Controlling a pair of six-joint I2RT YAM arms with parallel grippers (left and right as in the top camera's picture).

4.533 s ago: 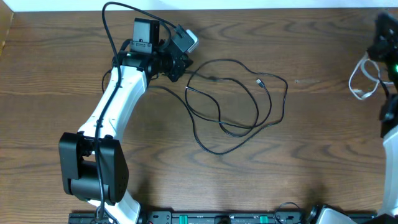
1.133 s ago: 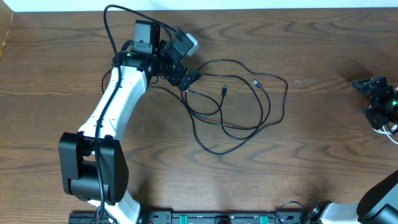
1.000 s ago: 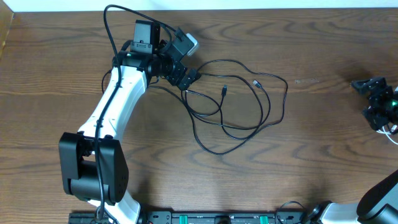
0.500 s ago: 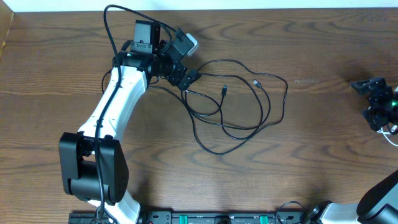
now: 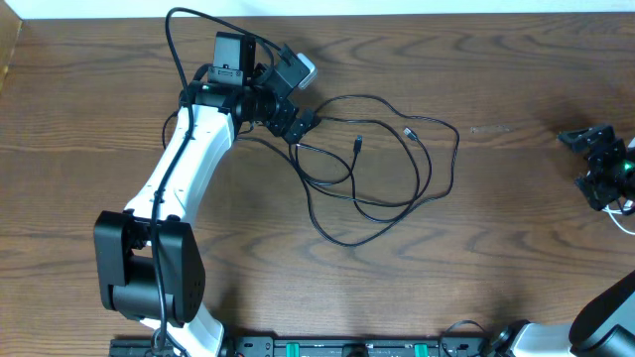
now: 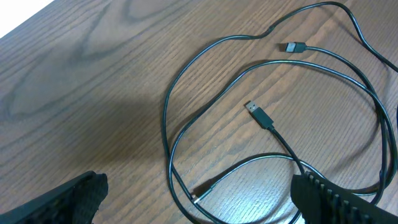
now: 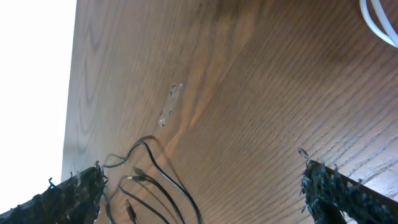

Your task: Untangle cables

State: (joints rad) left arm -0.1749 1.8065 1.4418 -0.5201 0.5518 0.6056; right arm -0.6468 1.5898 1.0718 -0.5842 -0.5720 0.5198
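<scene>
**Take a Plug End, Not a Loop**

The thin black cords [image 6: 260, 116] lay in crossed loops on the brown wooden surface [image 5: 516, 258]; a thin white cord [image 7: 379, 30] sat far right. Best to pinch one free plug and draw it out slowly, never a loop. The left end effector [image 5: 303, 124] gaped empty, held well above the loops — the right end effector [image 5: 587, 164] likewise, near the white cord.

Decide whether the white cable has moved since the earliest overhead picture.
Yes. The white cable has gone right and toward the robot, away from the pale scuff; only a bit shows at the picture's edge.
</scene>
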